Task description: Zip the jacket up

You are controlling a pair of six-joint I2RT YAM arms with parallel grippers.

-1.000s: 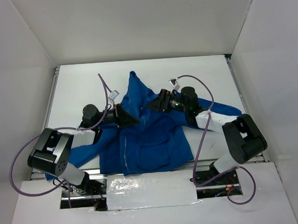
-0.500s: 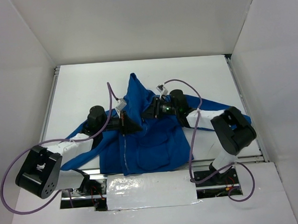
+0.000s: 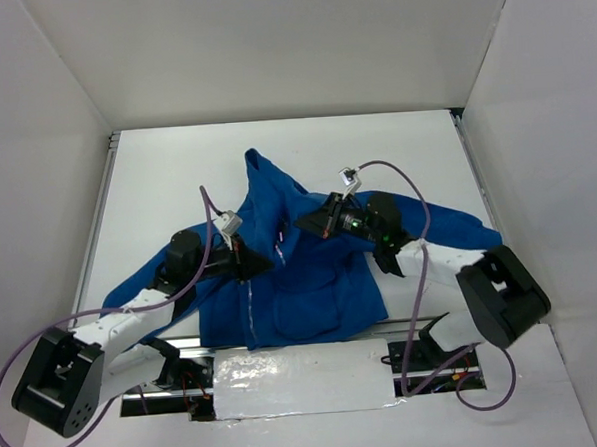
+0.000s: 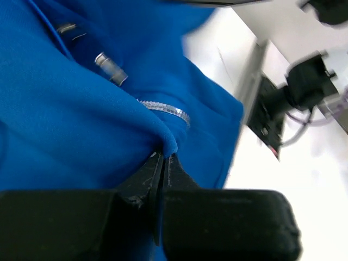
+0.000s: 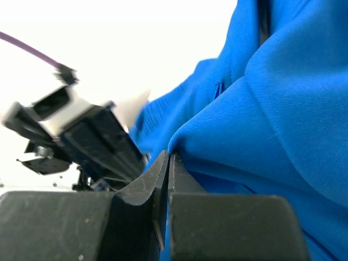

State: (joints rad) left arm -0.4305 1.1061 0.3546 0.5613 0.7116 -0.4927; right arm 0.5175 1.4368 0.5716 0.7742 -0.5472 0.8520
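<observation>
Both left pincer (image 4: 163, 157) and right pincer (image 5: 169, 155) pinch jacket (image 3: 317, 285)

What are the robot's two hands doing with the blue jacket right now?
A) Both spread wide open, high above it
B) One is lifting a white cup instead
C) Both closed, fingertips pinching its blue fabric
C: the left hand and the right hand each show fingers pressed together, with a fold of the jacket caught at the tips.
</observation>
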